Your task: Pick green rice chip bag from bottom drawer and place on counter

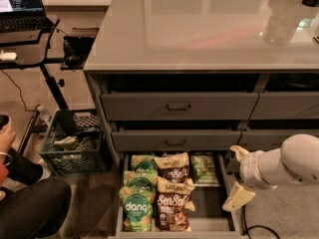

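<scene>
Cream gripper (237, 176), seemingly splayed and empty, beside shallow grey-metal bottom drawer (208, 207).

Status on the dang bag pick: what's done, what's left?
Done: the bottom drawer is pulled out, with the green rice chip bag lying at its front left. In hand: nothing. The gripper is open and empty by the drawer's right wall, apart from the bags. Left: reach over to the bag, grasp it, lift it and set it on the counter.

laptop (19, 1), plastic crate (75, 162), Sea Salt bags (173, 205)
</scene>
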